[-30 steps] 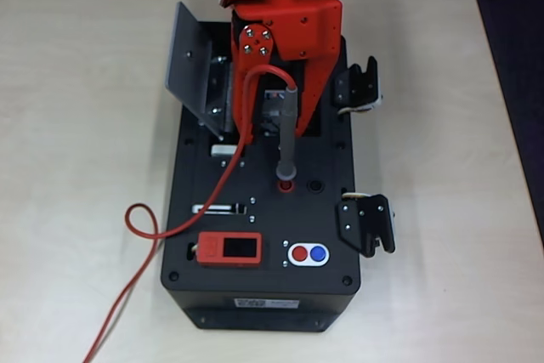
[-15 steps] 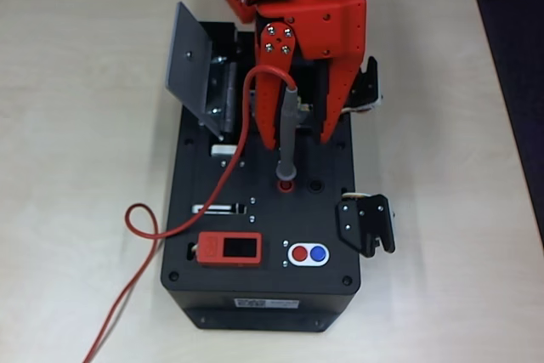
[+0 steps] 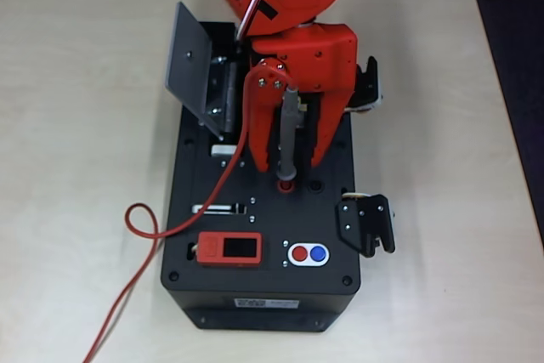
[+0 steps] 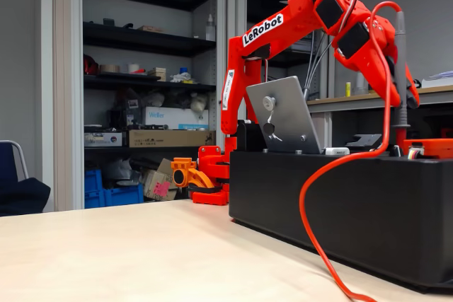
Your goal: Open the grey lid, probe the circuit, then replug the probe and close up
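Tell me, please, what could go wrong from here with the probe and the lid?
The open gripper straddles the upright probe in its red socket; closing off-centre could tilt it. The red cable loops by the fingers and might snag. The lid stands open close by.

We see a bright orange-red end effector (image 3: 289,159) on an arm of the same colour, with black-and-white striped cable across its top. Between its fingers, the probe (image 3: 289,129) is grey, tip in a red socket (image 3: 286,184). The probe's cable (image 3: 136,223) is thin and red. Left of the end effector in the overhead view, the grey lid (image 3: 187,59) is plain light grey; we see its grey knob (image 4: 268,102) in the fixed view. Under the end effector, the box (image 3: 255,295) is black. Below it sit an orange-red display module (image 3: 228,249) with black screen, and red and blue buttons (image 3: 308,253) on a white oval. The desk (image 3: 76,125) is pale beige woodgrain. Black "LeRobot" lettering (image 4: 263,29) on a white label marks the arm.
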Controlling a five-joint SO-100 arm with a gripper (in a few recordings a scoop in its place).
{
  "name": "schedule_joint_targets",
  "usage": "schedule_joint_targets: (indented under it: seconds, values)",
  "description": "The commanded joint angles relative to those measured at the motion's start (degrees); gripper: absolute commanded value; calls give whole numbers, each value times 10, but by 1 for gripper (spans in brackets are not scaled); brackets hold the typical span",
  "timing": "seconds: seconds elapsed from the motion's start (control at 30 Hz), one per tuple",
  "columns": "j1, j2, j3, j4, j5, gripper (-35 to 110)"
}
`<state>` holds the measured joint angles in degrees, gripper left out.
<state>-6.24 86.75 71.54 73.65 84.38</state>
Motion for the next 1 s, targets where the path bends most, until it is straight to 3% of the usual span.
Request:
schedule_joint_targets:
  seconds: [0.0,0.33,0.67,0.97]
  values:
    - [3,5,1,-6,-4,15]
    - [5,-11,1,-12,-3,13]
    - [6,-18,1,-24,12,0]
    - [11,-31,-25,-11,-7,0]
